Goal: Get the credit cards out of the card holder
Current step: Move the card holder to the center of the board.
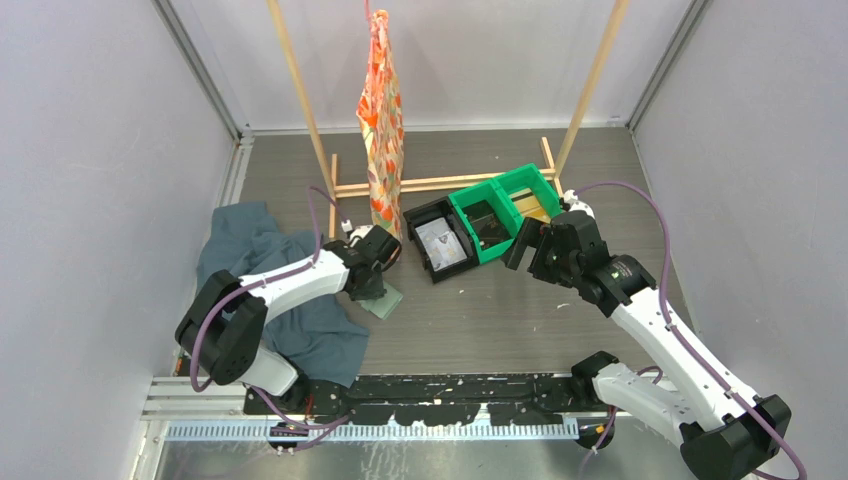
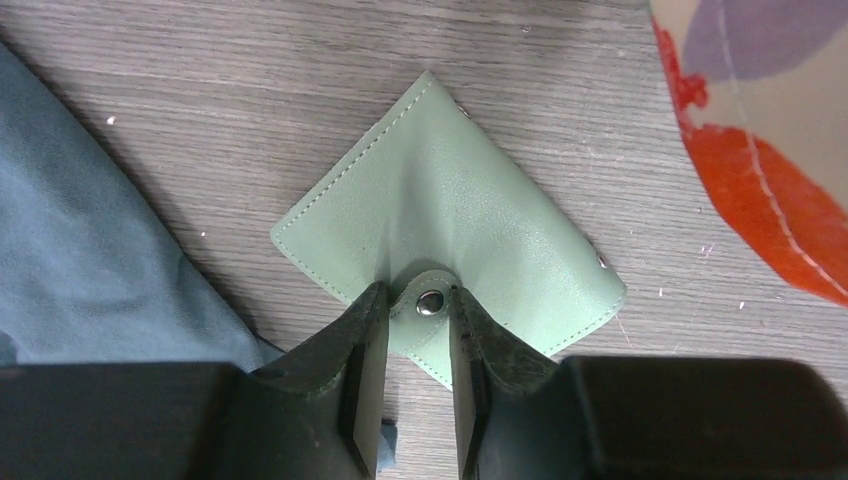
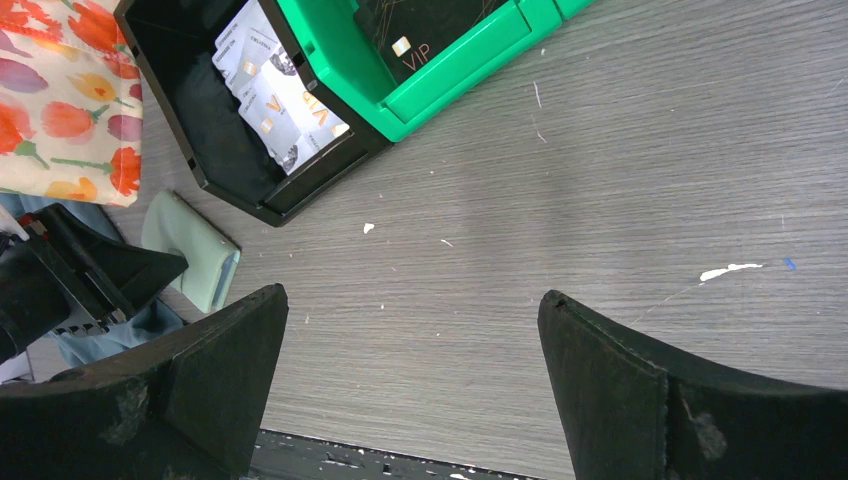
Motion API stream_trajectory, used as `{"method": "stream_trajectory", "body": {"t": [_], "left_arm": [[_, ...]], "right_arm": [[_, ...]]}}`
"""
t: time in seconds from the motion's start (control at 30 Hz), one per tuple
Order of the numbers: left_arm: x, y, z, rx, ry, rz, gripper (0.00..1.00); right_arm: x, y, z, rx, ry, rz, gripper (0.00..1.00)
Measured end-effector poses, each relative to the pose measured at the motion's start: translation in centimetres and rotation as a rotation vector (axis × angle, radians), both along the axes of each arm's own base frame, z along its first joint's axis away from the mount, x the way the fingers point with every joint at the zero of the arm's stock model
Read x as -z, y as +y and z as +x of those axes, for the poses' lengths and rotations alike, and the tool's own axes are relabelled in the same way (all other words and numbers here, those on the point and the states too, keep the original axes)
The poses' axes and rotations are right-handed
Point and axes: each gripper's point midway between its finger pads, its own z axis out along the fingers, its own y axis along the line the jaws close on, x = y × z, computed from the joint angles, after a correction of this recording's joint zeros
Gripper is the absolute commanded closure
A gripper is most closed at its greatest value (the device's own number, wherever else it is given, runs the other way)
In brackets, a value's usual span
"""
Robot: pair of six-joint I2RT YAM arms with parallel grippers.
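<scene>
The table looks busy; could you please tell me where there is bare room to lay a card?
The table is bare between the black bin, the right gripper and the near rail. Left is crowded: cloth, wallet, left gripper.

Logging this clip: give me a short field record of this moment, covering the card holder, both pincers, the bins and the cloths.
card holder: sage-green, closed, flat on the table
left pincer: straddles its snap tab; grip uncertain
black bin: silver cards inside
green bin: dark VIP card inside
right pincer: open, empty, over the table near the green bin
teal cloth: crumpled beside the card holder
floral cloth: hanging, left of the black bin
</scene>
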Motion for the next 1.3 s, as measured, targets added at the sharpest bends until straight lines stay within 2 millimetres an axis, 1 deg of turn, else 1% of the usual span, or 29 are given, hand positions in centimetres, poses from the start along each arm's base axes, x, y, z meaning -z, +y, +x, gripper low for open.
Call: {"method": "stream_trajectory", "body": {"t": [0.03,0.07,0.2,0.3,0.4,0.5,0.6,0.7,0.8,0.97,1.03,1.13,1.17,1.23,1.3], "left_arm": [[0.0,0.0,0.0,0.001,0.000,0.000,0.98],[0.0,0.0,0.0,0.008,0.001,0.000,0.99],[-0.1,-0.4,-0.2,0.058,0.014,-0.012,0.99],[-0.3,-1.3,-0.3,0.100,0.025,-0.058,0.99],[-0.8,-3.1,-0.9,0.171,0.033,-0.137,0.99],[-1.7,-4.9,-1.9,0.253,0.030,-0.192,0.99],[-2.6,-7.4,-3.5,0.361,0.016,-0.244,0.99],[-2.9,-9.6,-5.2,0.451,0.022,-0.277,0.99],[-3.3,-11.6,-6.5,0.528,0.031,-0.295,0.99],[-4.1,-13.9,-7.1,0.592,0.022,-0.312,0.99],[-4.5,-14.1,-7.3,0.600,0.016,-0.316,0.99],[-4.8,-13.1,-7.1,0.576,-0.012,-0.292,0.99],[-5.1,-12.5,-7.0,0.565,-0.028,-0.282,0.98],[-5.9,-11.1,-6.8,0.529,-0.068,-0.262,0.92],[-6.7,-10.1,-6.5,0.483,-0.103,-0.257,0.88]], "right_arm": [[0.0,0.0,0.0,0.000,0.000,0.000,0.00],[0.0,0.0,0.0,0.001,0.000,0.000,0.00],[0.0,0.1,0.0,0.000,0.001,0.003,0.00],[0.0,0.2,-0.1,-0.002,0.002,0.005,0.00],[0.0,0.2,-0.1,-0.002,0.002,0.005,0.00],[0.0,0.2,-0.1,0.000,0.002,0.004,0.00],[0.0,0.2,0.0,0.006,0.006,0.006,0.00],[-0.1,0.2,-0.1,0.013,0.012,0.013,0.00],[-0.1,0.3,-0.2,0.012,0.015,0.018,0.00],[-0.4,0.1,-0.7,0.016,0.011,0.028,0.00],[-0.6,0.2,-0.9,0.015,0.005,0.041,0.00],[-0.5,0.6,-1.3,0.004,0.009,0.062,0.00],[-0.2,1.0,-1.4,-0.009,0.015,0.075,0.00],[0.4,2.1,-1.9,-0.040,0.033,0.100,0.00],[1.3,3.8,-2.7,-0.090,0.059,0.119,0.00]]}}
